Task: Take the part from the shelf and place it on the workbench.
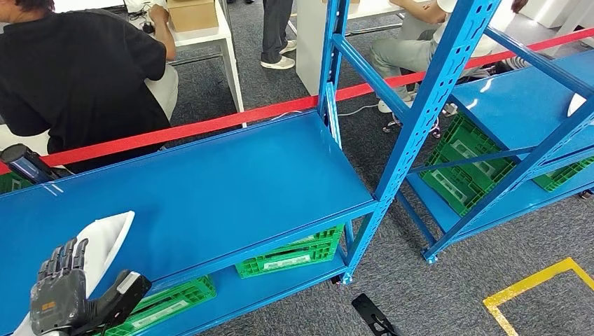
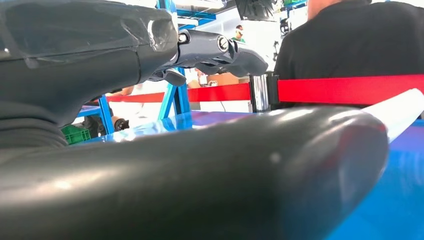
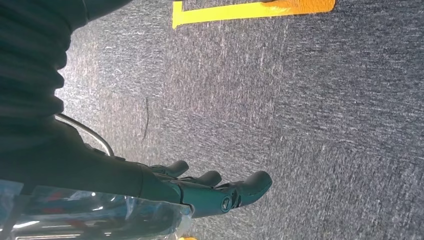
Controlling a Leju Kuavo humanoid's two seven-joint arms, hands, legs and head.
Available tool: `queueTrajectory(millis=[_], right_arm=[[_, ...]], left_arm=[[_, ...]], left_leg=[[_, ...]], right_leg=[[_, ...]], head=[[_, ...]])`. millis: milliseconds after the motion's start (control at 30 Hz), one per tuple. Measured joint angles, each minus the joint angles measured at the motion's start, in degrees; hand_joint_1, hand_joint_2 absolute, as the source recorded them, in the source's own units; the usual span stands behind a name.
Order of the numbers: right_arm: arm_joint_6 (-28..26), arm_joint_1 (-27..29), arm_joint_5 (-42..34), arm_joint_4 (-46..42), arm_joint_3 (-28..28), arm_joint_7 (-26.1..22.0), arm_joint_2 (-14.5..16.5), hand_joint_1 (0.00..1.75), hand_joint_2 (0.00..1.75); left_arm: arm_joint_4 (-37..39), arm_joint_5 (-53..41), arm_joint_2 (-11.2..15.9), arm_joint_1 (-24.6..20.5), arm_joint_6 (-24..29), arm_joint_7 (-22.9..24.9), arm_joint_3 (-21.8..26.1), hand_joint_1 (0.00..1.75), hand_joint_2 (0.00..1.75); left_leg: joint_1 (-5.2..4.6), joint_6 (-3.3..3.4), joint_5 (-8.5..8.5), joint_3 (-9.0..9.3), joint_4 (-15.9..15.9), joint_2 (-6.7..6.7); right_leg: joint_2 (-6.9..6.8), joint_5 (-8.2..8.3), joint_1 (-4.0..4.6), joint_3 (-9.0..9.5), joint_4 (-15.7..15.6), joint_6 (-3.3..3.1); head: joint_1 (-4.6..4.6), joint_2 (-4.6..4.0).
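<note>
The white, elongated part (image 1: 106, 236) lies on the top board of the blue shelf (image 1: 224, 182), near its front left corner. My left hand (image 1: 68, 294) rests over the part's near end, its dark fingers held out in the air above the shelf and its thumb sticking out to the right past the part's edge. In the left wrist view the thick thumb (image 2: 200, 175) fills the foreground, and the part's pointed tip (image 2: 402, 109) shows beyond it. My right hand (image 3: 205, 192) hangs over grey carpet, fingers apart and loosely curved, holding nothing.
A person in a black shirt (image 1: 77, 70) sits just behind the shelf, beyond a red barrier tape (image 1: 210, 124). Green crates (image 1: 291, 253) stand on the lower board. A second blue shelf unit (image 1: 518, 105) stands to the right. Yellow floor tape (image 1: 536, 283) marks the carpet.
</note>
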Motion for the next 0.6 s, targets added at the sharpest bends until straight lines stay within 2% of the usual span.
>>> queueTrajectory(millis=[600], right_arm=[[0.0, -0.4, 0.0, 1.3, 0.0, -0.1, 0.7, 0.0, 1.75]], left_arm=[[0.9, -0.1, 0.0, -0.1, -0.2, 0.0, 0.0, 0.0, 0.0]], left_leg=[[0.0, 0.0, 0.0, 0.0, 0.0, 0.0]], right_leg=[[0.0, 0.0, 0.0, 0.0, 0.0, 0.0]], head=[[0.0, 0.0]])
